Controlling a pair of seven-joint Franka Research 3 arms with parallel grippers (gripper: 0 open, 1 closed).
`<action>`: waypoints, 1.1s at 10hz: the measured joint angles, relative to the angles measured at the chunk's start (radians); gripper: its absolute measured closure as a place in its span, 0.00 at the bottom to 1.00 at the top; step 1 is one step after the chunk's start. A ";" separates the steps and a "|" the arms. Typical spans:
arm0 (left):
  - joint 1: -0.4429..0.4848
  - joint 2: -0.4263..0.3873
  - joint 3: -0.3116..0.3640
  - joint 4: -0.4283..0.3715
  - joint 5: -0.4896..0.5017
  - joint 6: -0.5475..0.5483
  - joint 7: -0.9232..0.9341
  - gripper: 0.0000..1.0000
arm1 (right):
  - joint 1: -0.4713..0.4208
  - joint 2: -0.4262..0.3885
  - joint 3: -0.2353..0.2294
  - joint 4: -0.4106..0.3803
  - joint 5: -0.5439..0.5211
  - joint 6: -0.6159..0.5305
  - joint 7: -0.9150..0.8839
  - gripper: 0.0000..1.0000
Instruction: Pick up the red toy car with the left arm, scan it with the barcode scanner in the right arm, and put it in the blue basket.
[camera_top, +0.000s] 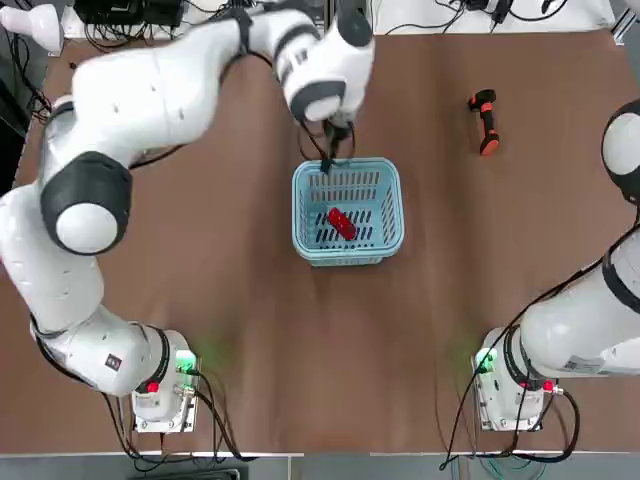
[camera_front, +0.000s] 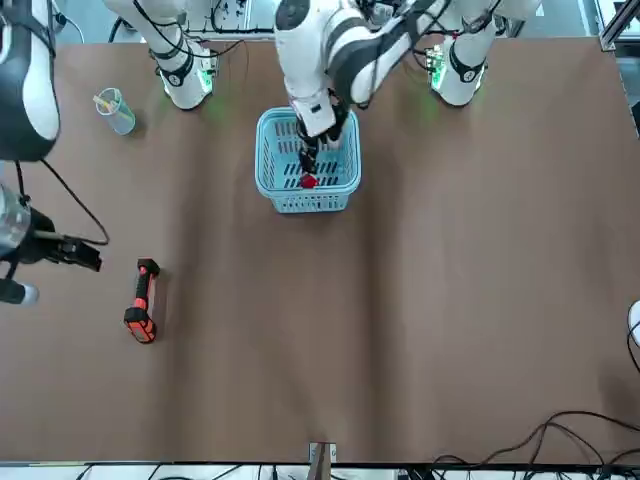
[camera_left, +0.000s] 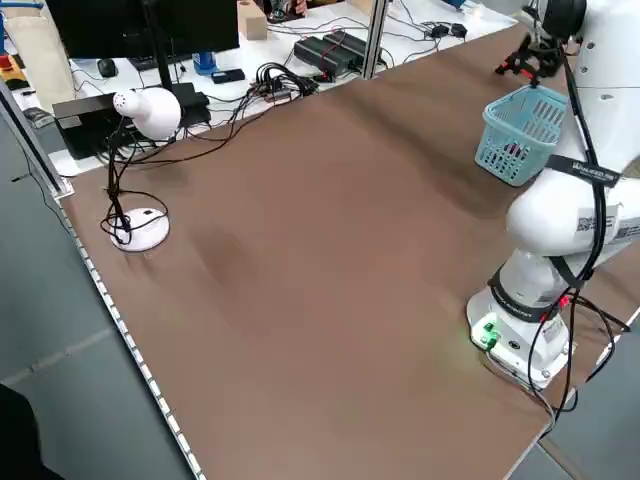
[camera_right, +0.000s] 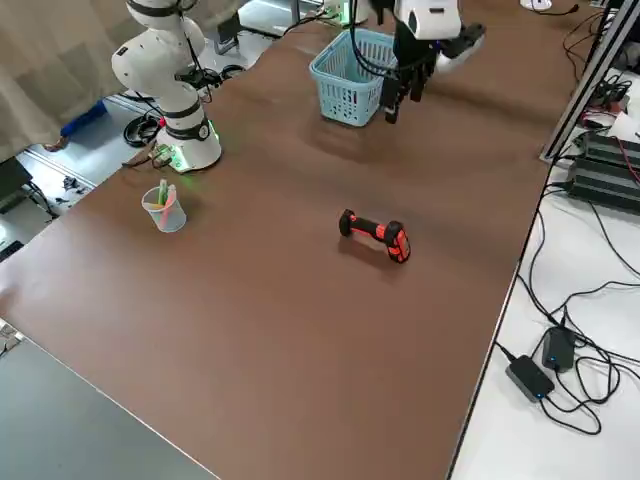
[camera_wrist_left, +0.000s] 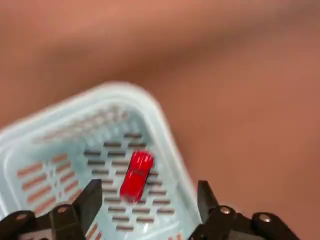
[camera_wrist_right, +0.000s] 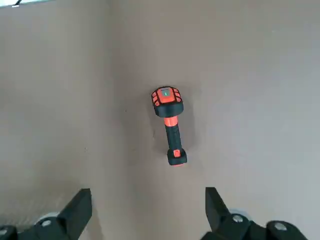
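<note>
The red toy car (camera_top: 341, 223) lies loose on the floor of the blue basket (camera_top: 347, 166) in the middle of the table. My left gripper (camera_top: 335, 150) hangs just above the basket's far rim, open and holding nothing. In the left wrist view the car (camera_wrist_left: 136, 175) sits below the spread fingers (camera_wrist_left: 92, 197), inside the basket (camera_wrist_left: 165, 130). The barcode scanner (camera_top: 485, 121) lies flat on the table at the far right. My right gripper (camera_wrist_right: 147, 205) is open and empty above the scanner (camera_wrist_right: 169, 122), well clear of it.
A clear cup (camera_front: 115, 110) with pens stands near the right arm's base. A white desk lamp (camera_left: 145, 110) sits at the table's left edge. Cables and boxes line the far edge, and the lamp's white base (camera_front: 635, 320) shows at the front view's right margin.
</note>
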 joint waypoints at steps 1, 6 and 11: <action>0.059 -0.024 0.000 -0.003 -0.004 -0.007 0.081 0.15 | 0.005 -0.033 0.000 0.001 0.000 -0.060 -0.003 0.00; 0.325 -0.113 0.010 -0.005 -0.059 -0.007 0.419 0.15 | 0.045 -0.104 0.000 0.001 -0.001 -0.197 -0.123 0.00; 0.337 -0.290 0.306 -0.007 -0.286 -0.011 0.936 0.15 | -0.001 -0.137 -0.015 -0.001 0.000 -0.218 -0.147 0.00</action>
